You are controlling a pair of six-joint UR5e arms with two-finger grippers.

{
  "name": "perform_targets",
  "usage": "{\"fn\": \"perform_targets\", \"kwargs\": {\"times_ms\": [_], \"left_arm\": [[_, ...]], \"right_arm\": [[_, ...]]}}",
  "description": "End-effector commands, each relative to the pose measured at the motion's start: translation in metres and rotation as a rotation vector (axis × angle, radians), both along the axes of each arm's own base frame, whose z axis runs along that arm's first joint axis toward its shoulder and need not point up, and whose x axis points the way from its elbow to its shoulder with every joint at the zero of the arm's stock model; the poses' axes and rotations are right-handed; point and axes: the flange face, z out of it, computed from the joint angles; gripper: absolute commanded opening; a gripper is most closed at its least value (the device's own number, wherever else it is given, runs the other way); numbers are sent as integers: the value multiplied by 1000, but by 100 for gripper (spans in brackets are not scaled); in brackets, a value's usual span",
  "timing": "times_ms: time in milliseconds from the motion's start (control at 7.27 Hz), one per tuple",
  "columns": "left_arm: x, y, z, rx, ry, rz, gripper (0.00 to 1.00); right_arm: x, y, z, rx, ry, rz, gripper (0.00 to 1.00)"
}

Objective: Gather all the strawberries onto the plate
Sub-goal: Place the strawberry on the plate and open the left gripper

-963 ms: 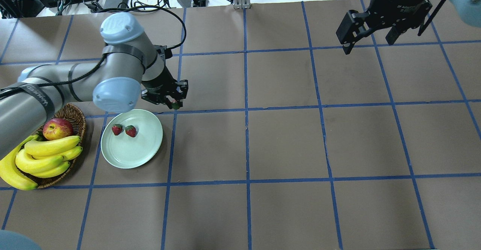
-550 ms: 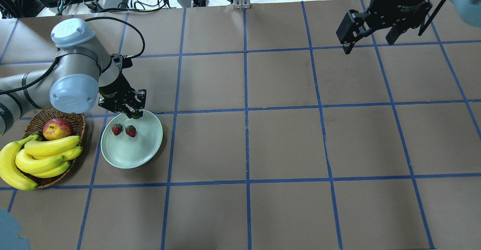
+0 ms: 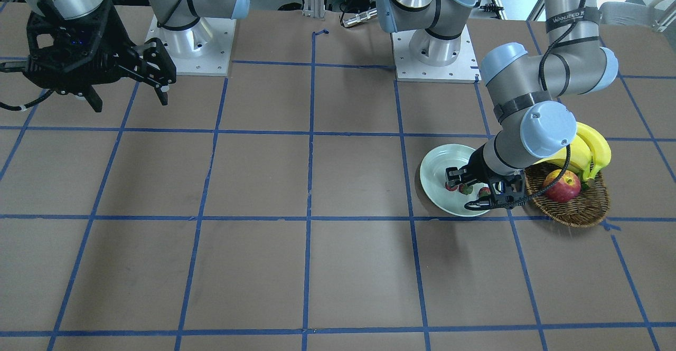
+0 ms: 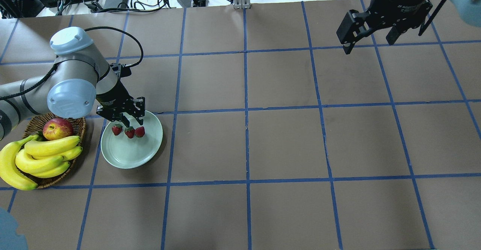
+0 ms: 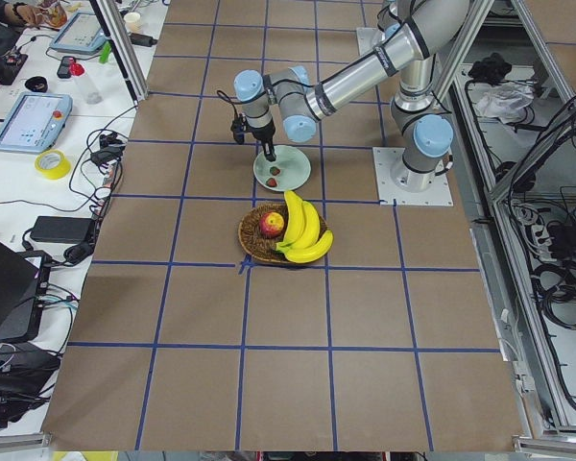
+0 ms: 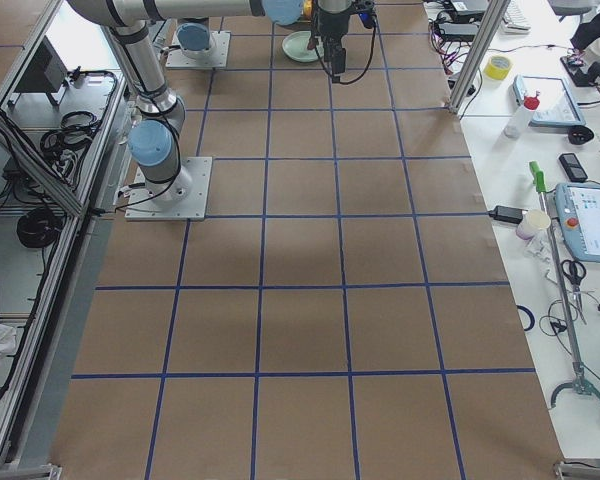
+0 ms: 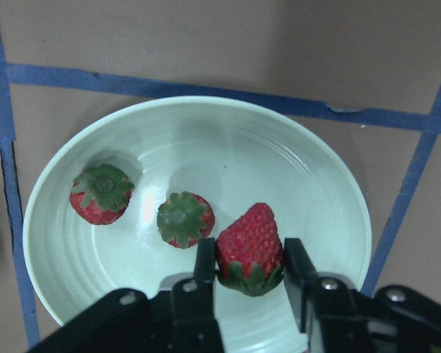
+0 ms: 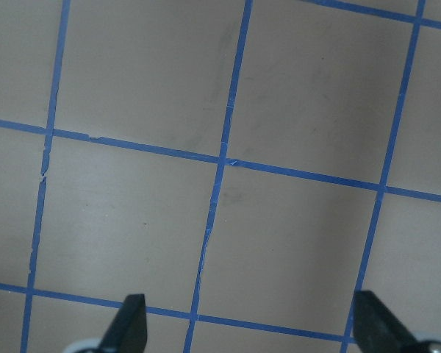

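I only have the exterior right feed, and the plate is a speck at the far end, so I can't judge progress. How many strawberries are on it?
Observer: In the left wrist view two lie free on the plate: the outer strawberry and the middle strawberry.
Operator: And the last one?
Observer: The third strawberry sits between the fingers of the left gripper, over the plate.
Operator: What's next to the plate?
Observer: Overhead, a wicker basket with an apple and bananas.
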Motion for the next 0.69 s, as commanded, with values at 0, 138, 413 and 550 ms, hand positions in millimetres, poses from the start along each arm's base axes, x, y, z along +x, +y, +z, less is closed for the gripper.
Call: {"fn": "perform_targets", "kwargs": {"times_ms": [0, 138, 413, 550], "left_arm": [[-3, -5, 14, -33, -4, 4, 100], [-7, -17, 39, -76, 0, 0, 100], [-8, -28, 120, -70, 4, -5, 100], [-10, -23, 162, -77, 4, -6, 100]], "right_arm": [[0, 0, 0, 0, 1, 0, 100], [1, 0, 0, 0, -1, 1, 100], [0, 0, 0, -2, 1, 0, 100], [-1, 0, 0, 0, 1, -2, 100]]}}
